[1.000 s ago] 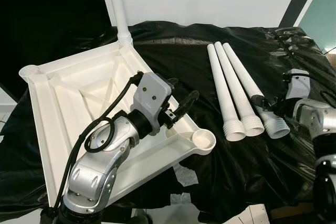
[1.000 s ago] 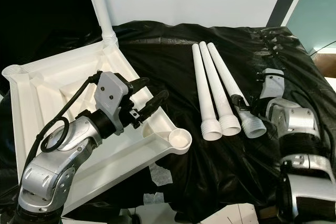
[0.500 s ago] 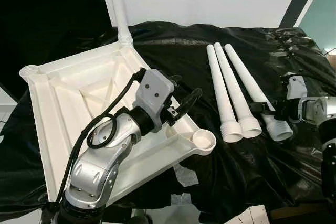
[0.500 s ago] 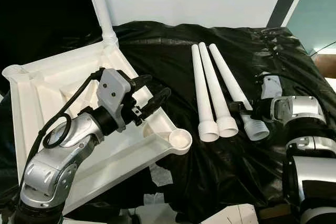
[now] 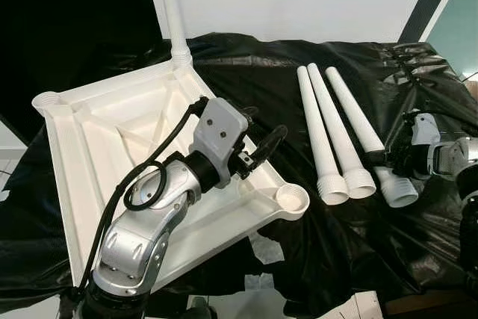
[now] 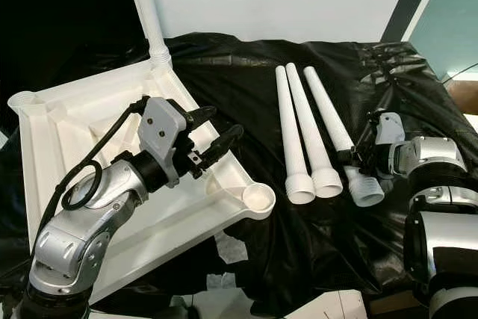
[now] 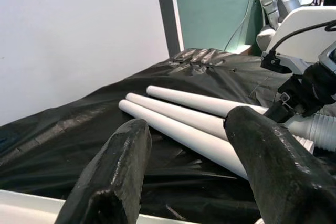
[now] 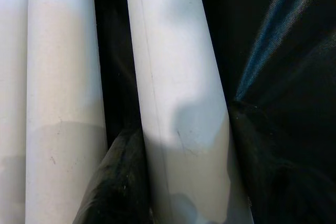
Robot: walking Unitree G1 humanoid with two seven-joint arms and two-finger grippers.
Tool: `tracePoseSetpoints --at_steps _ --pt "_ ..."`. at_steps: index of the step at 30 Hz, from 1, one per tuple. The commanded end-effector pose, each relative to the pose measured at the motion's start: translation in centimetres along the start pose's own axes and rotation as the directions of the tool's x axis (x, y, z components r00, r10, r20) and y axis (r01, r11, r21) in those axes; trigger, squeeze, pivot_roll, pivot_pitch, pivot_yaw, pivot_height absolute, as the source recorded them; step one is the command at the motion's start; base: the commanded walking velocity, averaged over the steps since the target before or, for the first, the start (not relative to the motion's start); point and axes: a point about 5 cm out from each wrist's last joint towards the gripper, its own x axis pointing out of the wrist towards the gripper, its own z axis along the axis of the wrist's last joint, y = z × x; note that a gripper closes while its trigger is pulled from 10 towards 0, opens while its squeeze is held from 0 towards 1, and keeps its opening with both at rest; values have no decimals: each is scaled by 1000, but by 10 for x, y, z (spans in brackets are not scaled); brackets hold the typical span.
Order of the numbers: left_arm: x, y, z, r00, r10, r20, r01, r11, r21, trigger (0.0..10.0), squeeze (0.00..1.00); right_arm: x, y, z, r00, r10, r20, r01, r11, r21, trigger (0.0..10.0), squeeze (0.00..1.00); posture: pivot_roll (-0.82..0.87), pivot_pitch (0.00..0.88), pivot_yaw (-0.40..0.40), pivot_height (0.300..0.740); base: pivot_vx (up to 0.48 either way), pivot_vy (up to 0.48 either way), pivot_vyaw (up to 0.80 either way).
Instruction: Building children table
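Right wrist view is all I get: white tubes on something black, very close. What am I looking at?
Observer: Those are three loose table legs lying side by side on a black sheet.
Operator: Is the claw holding one?
Observer: The right claw has one finger on each side of the rightmost leg, near its threaded end; I cannot tell if it is gripping.
Operator: Where do the legs go?
Observer: An upside-down white tabletop lies to the left, with one leg already standing in its far corner.
Operator: And the other arm?
Observer: The left claw hovers open above the tabletop's right edge.
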Motion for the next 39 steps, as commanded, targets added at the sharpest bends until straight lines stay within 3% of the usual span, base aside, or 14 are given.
tracePoseSetpoints --at_steps 1,6,7,8,17,24,26,29,34,36,39 --pt "2 6 1 1000 21 -8 -21 999 -24 10000 0 1 1 1 1000 -8 -14 8 1000 -10 0 0 88 67 -20 740 0 0 0" --pt "4 10 0 999 34 -19 -35 998 -47 10000 0 -2 6 12 1000 9 17 -10 1000 12 78 0 87 66 -19 740 0 0 0" --pt "4 12 0 999 36 -22 -37 998 -53 10000 0 -3 8 17 999 18 32 -19 1000 22 7961 0 84 69 -17 740 0 0 0" --pt "5 13 1 999 38 -19 -39 998 -59 10000 0 -6 10 22 999 26 45 -27 999 30 10000 0 79 70 -12 740 0 0 0" --pt "5 18 0 999 35 -20 -36 997 -66 10000 0 -17 14 45 990 37 136 -38 999 0 10000 0 65 73 2 740 0 0 0" --pt "7 24 -6 997 60 -48 -65 992 -106 10000 0 -12 22 48 975 50 215 -46 999 -24 10000 0 67 71 7 740 0 0 0" --pt "8 29 -11 994 93 -64 -100 988 -116 10000 0 -9 30 53 950 71 305 -53 996 -65 10000 0 72 69 6 740 0 0 0" --pt "8 32 -15 992 101 -73 -109 985 -132 10000 0 -7 34 54 936 77 344 -49 995 -90 10000 0 75 66 5 740 0 0 0" --pt "12 43 -28 981 154 -115 -172 971 -167 10000 0 2 60 59 818 125 561 -60 989 -132 10000 0 86 59 5 740 0 0 0" --pt "13 49 -29 978 180 -100 -194 969 -155 10000 0 3 72 60 767 156 622 -43 980 -193 10000 0 93 55 4 740 0 0 0" --pt "13 53 -30 974 203 -97 -216 965 -151 10000 0 5 82 57 746 174 642 -45 976 -212 10000 0 93 55 4 740 0 0 0"
